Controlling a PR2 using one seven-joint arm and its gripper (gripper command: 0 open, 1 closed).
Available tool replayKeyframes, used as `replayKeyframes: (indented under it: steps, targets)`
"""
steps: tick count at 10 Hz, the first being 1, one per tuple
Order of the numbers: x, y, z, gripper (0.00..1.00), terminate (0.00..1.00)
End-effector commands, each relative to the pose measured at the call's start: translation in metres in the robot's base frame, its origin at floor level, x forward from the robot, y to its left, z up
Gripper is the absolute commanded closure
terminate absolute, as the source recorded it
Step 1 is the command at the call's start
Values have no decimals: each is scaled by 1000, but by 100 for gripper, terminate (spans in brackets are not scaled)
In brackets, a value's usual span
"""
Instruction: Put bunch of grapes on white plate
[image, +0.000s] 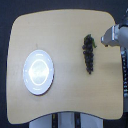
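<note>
The bunch of grapes lies on the wooden table as a narrow dark purple cluster, running roughly top to bottom, with a short green stem near its upper end. The white plate sits round and glossy toward the exterior view's left, well apart from the grapes and with nothing on it. My gripper comes in from the exterior view's right edge, a grey blurred shape just right of the bunch's upper end. Its fingers are too blurred to make out. Nothing appears to be held.
The wooden table has rounded corners and dark floor around it. My arm and grey robot parts run along the exterior view's right edge. A pale base structure shows below the table's near edge.
</note>
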Motion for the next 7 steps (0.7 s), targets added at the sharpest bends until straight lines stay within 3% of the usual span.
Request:
replayKeyframes:
  steps: [1,7]
  targets:
    - [1,2,0,0,0]
    - [29,46,-28,0,0]
